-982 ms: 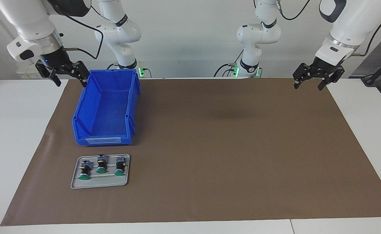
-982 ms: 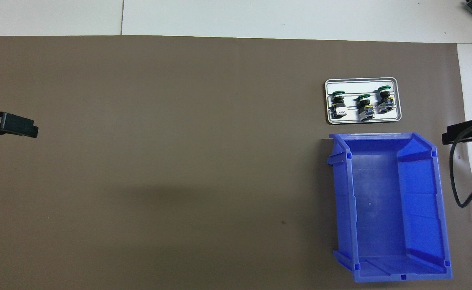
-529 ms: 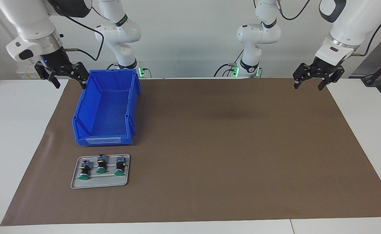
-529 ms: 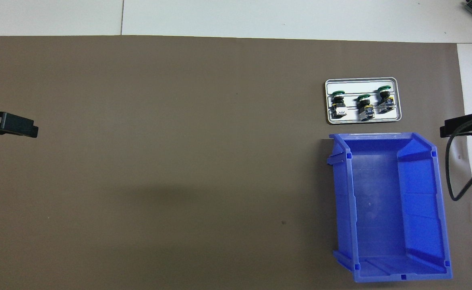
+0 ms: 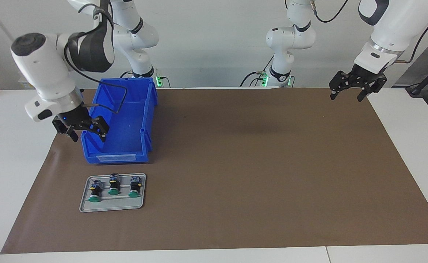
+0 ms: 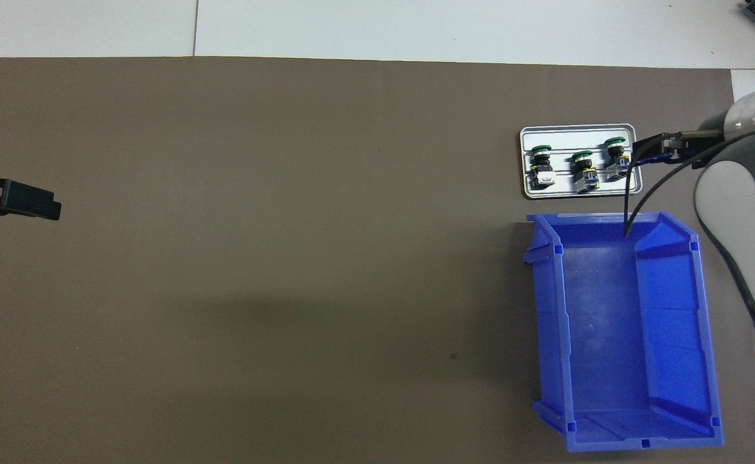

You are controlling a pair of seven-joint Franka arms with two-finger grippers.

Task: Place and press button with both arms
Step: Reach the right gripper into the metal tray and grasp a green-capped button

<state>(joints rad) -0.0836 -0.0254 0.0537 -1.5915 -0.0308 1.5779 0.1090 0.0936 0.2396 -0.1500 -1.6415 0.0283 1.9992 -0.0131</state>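
Three push-buttons (image 5: 113,187) lie side by side on a flat grey tray (image 5: 86,206), each on its side with the green cap pointing away from the robots. The tray sits on the brown mat (image 5: 258,164) toward the right arm's end of the table; in the facing view it lies at about eight o'clock from the mat's middle, and at six o'clock from the blue bin (image 5: 126,124), which is the nearer of the two to the robots. Tray and bin are close but apart.

The right gripper (image 5: 80,128) hangs in the air with its claw spread open and holding nothing. In the facing view it is over the bin's outer wall, at the corner nearest the tray, at about eleven o'clock from the tray. A black cable loops from its wrist over the bin's interior. In the overhead view, its dark tip (image 6: 649,149) shows at three o'clock of the tray, just at the tray's edge.

The left gripper (image 5: 358,87) waits over the mat's corner at the left arm's end, at about two o'clock from the mat's middle in the facing view. Its claw is open too and empty.
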